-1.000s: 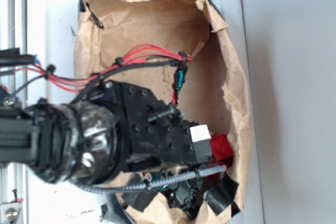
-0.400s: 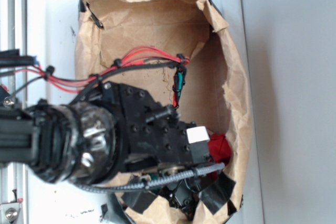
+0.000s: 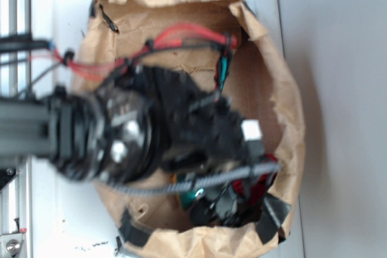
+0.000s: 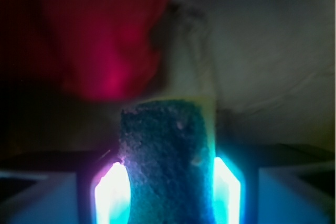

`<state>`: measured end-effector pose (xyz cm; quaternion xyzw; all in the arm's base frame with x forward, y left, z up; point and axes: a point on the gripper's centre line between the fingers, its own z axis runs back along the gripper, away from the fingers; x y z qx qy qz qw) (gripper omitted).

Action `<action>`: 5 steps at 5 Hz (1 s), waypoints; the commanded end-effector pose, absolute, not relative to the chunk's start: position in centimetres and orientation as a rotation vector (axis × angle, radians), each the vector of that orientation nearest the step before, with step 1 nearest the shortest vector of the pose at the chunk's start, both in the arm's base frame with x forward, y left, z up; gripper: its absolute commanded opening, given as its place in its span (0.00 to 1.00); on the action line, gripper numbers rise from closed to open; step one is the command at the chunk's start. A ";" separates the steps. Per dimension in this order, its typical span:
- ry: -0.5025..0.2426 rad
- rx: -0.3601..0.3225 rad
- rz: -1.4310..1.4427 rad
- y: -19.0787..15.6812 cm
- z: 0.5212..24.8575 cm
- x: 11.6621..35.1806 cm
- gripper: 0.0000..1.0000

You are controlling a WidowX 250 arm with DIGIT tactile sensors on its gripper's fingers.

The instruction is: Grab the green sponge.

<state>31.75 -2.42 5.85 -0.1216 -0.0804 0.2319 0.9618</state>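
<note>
In the wrist view the gripper (image 4: 167, 192) is clamped on the green sponge (image 4: 165, 156), which stands upright between its two glowing fingers (image 4: 111, 192). A red cloth (image 4: 89, 35) lies just behind. Outside, the blurred arm (image 3: 121, 137) reaches into the paper-lined bin (image 3: 284, 89).

Exterior view bright, evenly lit, yet smeared by motion blur; wrist view dim and soft — cyan-white glare flares beside the green sponge (image 4: 167, 163).

A robot lab setup — a metal rail (image 3: 15, 119), a white tabletop (image 3: 344, 89), a paper-lined bin (image 3: 290, 125) (brown, crumpled) under a cabled arm (image 3: 97, 137).
</note>
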 end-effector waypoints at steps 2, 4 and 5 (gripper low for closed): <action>-0.288 -0.290 0.498 1.5 14.3 32.6 0.00; -0.318 -0.296 0.509 2.4 16.7 31.5 0.00; -0.309 -0.294 0.513 2.8 18.1 31.0 0.00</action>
